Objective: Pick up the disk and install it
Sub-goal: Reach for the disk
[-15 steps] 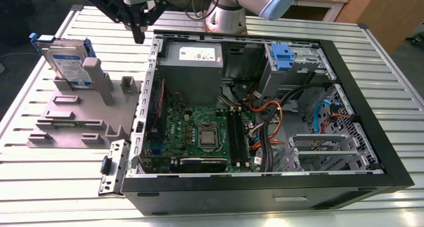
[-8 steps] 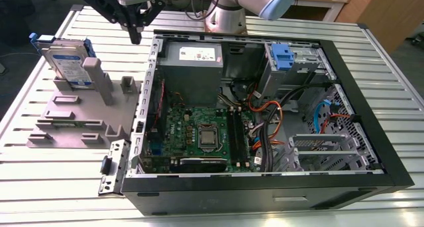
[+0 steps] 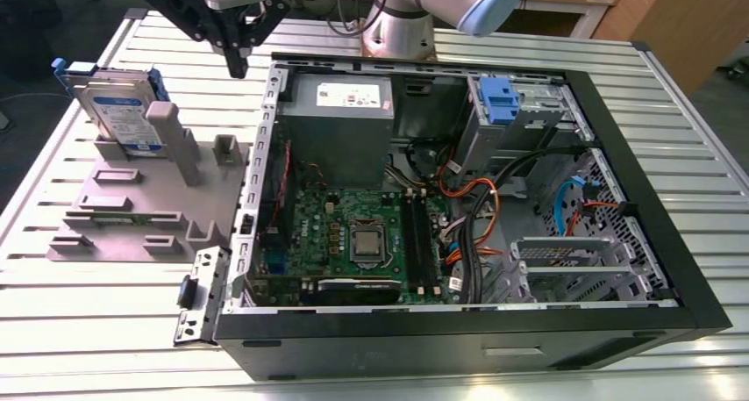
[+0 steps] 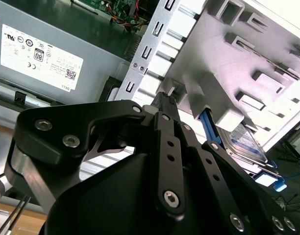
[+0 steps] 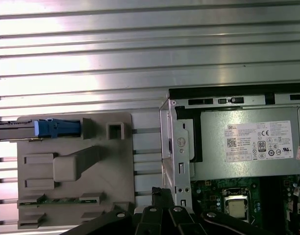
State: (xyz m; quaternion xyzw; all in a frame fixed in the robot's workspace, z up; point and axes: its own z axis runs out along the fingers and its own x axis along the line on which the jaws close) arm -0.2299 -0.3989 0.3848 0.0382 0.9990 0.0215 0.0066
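One grey post (image 3: 171, 142) beside upright disk (image 3: 121, 117); gripper (image 3: 238, 66) near case wall (image 3: 270, 120).

Reading the first wrist view now: there's a white sticker (image 5: 260, 142) on the grey box (image 5: 211, 147), carrying rows of black print, small round marks and a square code. In the exterior view the disk (image 3: 100, 89) carries a white-and-blue label (image 3: 123, 120), and its print is too small for me to read.

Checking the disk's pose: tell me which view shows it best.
The exterior view: the disk stands on edge in the holder, label showing. The first wrist view shows its edge; the second wrist view, part of it behind the holder.
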